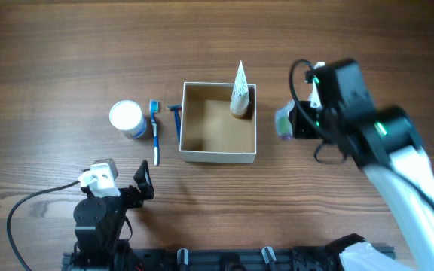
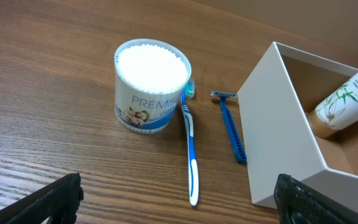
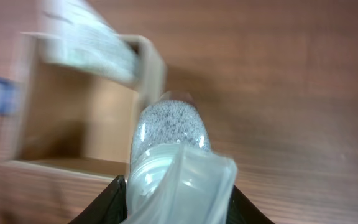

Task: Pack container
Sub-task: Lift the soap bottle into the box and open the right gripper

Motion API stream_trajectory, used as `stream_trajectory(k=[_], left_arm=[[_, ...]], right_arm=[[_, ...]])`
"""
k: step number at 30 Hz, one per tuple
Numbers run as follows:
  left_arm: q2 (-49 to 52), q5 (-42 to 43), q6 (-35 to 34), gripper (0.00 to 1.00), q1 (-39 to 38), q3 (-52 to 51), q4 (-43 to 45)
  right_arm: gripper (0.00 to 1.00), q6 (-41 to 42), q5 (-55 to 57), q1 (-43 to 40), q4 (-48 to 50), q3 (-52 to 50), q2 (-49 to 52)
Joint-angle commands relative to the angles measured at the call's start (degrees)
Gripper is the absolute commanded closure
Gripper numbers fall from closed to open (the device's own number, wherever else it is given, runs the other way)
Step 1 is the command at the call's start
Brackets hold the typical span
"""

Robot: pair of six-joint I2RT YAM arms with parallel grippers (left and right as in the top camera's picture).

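Leaning inside the container (image 1: 218, 156), a tube (image 1: 239, 90) faces the right gripper's (image 1: 288, 124) bottle (image 3: 169, 130).

The table (image 1: 51, 45) is of brown wood, with the grain running along its width. Four things stand or lie directly on it in one row: a round jar (image 1: 126, 118) with white top, a blue and white toothbrush (image 1: 156, 132) just beside it, then a blue razor (image 1: 177, 120), then the square container (image 1: 217, 157), just beside the razor
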Motion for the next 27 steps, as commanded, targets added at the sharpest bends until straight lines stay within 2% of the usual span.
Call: stream_trajectory(k=[1,5,11,21,27], left_arm=[[-0.42,0.07,-0.28,0.00,-0.26,-0.09,0.20],[-0.42,0.07,-0.28,0.00,-0.26,-0.09,0.20],[-0.42,0.07,-0.28,0.00,-0.26,-0.09,0.20],[-0.42,0.07,-0.28,0.00,-0.26,-0.09,0.20],[-0.42,0.07,-0.28,0.00,-0.26,-0.09,0.20]], right_arm=[[0.91,0.63,-2.47,3.78,2.86,1.90,-5.11],[0.90,2.05,-3.87,8.13,6.01,1.81,-4.42],[0.91,2.84,-6.12,12.20,9.75,1.79,3.93],[0.93,3.72,-1.68,12.55,14.64,1.79,18.29],[0.92,5.40,0.35,12.57,14.21,1.77,21.64]])
